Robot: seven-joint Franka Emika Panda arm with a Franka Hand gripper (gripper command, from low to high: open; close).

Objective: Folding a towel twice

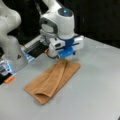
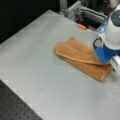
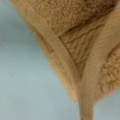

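Note:
The tan-orange towel [image 1: 53, 78] lies on the grey table [image 1: 95, 87] as a long strip, with one layer doubled over the other. In one front view my gripper [image 1: 65, 58] is down at the strip's far end, and the upper layer rises toward it. Seen from the other side, the gripper [image 2: 106, 62] sits over the right end of the towel [image 2: 77, 56]. The wrist view shows terry cloth of the towel [image 3: 75, 37], drawn up close, with two hems meeting at the bottom middle. The fingers themselves are hidden.
The arm's white base [image 1: 10, 37] stands at a front view's left, with a small orange object [image 1: 9, 79] beside it. An aluminium frame [image 2: 82, 11] runs along the table's far edge, and the orange object [image 2: 81, 26] lies there too. Bare table [image 2: 37, 62] surrounds the towel.

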